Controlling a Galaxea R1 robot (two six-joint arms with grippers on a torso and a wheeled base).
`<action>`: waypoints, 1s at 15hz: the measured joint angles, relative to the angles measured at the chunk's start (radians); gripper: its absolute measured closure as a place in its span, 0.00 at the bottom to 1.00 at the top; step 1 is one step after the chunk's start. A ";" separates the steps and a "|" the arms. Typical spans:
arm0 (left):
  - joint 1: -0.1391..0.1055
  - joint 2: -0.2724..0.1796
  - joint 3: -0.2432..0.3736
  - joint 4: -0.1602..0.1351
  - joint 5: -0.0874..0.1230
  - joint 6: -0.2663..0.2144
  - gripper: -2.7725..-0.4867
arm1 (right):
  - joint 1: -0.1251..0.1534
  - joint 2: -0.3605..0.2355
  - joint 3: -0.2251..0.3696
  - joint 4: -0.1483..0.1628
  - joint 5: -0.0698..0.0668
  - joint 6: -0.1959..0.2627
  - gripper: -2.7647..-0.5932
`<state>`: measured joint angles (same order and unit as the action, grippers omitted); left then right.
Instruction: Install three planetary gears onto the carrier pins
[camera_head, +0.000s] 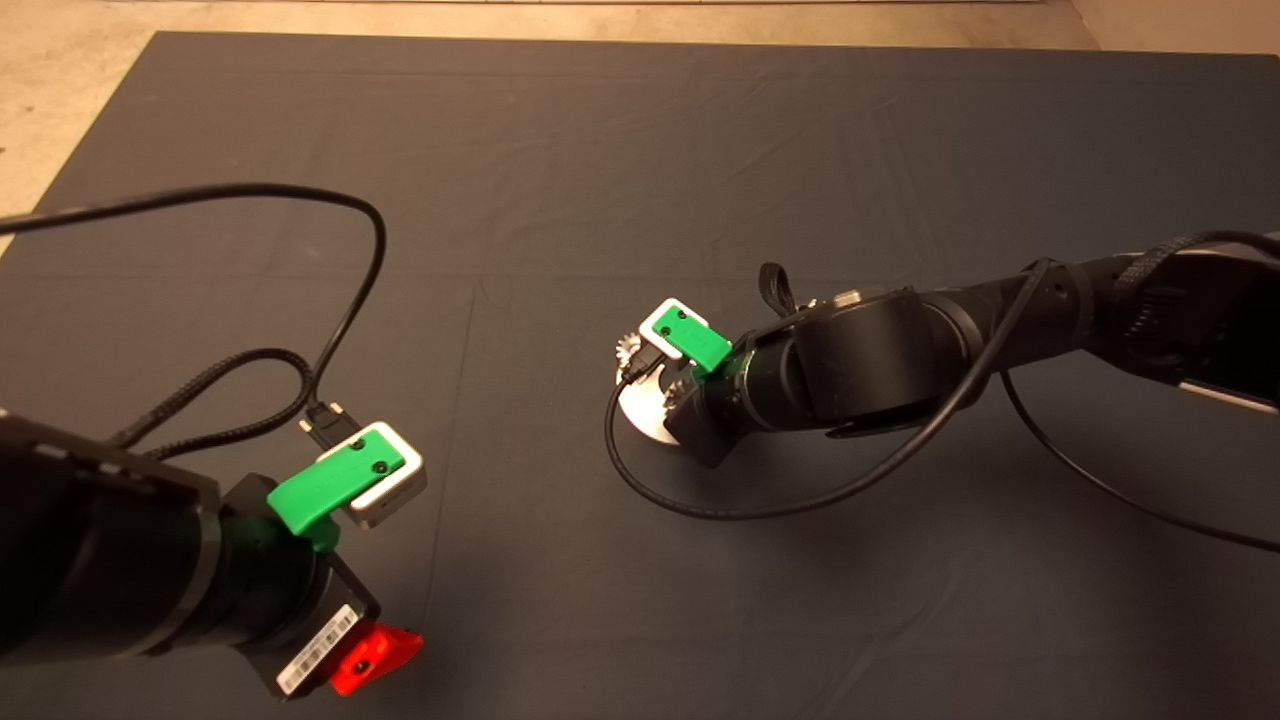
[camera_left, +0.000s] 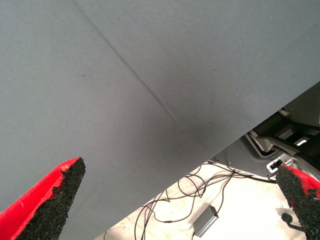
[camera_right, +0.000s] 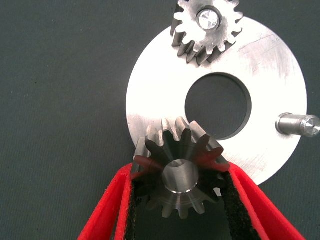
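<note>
The right gripper (camera_right: 180, 200) is over the near edge of the disc (camera_right: 150, 100), which lies flat on the mat (camera_head: 640, 150) with bare mat open all round it. Its red fingers (camera_right: 107, 210) are closed onto a gear (camera_right: 179, 172), pads pressed to the teeth on either side. This gear is dark steel with a shiny hub and a centre hole. It sits at the disc's rim, directly between the fingertips; whether it is seated on a peg cannot be told.

Beyond the fingertips, across the disc's centre hole, a second gear (camera_right: 206, 30) sits on a pin (camera_right: 207, 20), whose bright end shows through the bore. Off to one side of the gripper a bare pin (camera_right: 297, 124) stands free at the rim, with clear disc around it. The disc is shiny and lightly scratched.

In the head view the right arm reaches in low and slants down onto the disc (camera_head: 645, 410), covering most of it; a gear (camera_head: 630, 348) peeks out past the gripper's far side.

The left gripper (camera_left: 190, 200) hangs over bare mat, well apart from the disc, fingers (camera_left: 55, 200) spread wide and holding nothing. Past the mat's edge, cables lie on the floor.
</note>
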<state>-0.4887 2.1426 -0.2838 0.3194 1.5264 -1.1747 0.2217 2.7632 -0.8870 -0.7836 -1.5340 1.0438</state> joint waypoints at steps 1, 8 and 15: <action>0.000 -0.002 0.000 0.000 0.000 0.000 0.00 | 0.000 0.000 0.000 0.011 0.000 0.000 0.80; 0.000 -0.009 0.000 0.000 0.000 0.000 0.00 | 0.000 0.002 -0.001 0.072 -0.001 -0.007 0.80; 0.000 -0.009 0.000 0.000 0.000 0.000 0.00 | 0.000 0.002 -0.025 0.079 0.000 -0.042 0.80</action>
<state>-0.4887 2.1332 -0.2838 0.3192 1.5264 -1.1747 0.2214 2.7653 -0.9119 -0.7051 -1.5345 1.0021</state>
